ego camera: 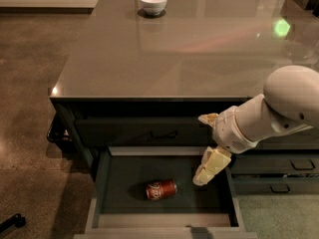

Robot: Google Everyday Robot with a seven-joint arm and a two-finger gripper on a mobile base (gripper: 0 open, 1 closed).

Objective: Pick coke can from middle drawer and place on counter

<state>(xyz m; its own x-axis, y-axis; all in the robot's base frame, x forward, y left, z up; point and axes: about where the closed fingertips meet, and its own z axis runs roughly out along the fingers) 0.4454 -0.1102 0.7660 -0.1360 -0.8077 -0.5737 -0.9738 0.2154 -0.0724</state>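
Nearest the camera, the middle drawer (149, 224) stands pulled out from the cabinet, its pale front rim along the bottom edge and its dark floor in full sight. On that floor the coke can (161, 189) lies on its side, a little left of the drawer's centre, its white script facing up and its long axis running roughly left to right. It touches nothing but the drawer floor.

Just right of the can and above the drawer's right half hangs the gripper (202, 149), apart from the can. Its two cream fingers are spread wide with nothing between them. The lower finger (212, 164) points down into the drawer toward the can's right end. The upper finger (208, 118) juts left at the height of the drawer front above. The bulky white arm (271, 113) reaches in from the right edge.

Behind the gripper sits a shut drawer front (124, 132) with a black bar handle (164, 133). To the right are narrower handled drawers (286, 166), also shut. At far lower left a small black object (12, 222) rests on the mottled brown floor (30, 83).

Farther back, the counter (164, 59) spreads wide and glossy. A white bowl (153, 2) stands near its far edge, and a green glint (281, 27) shines on it at the right.
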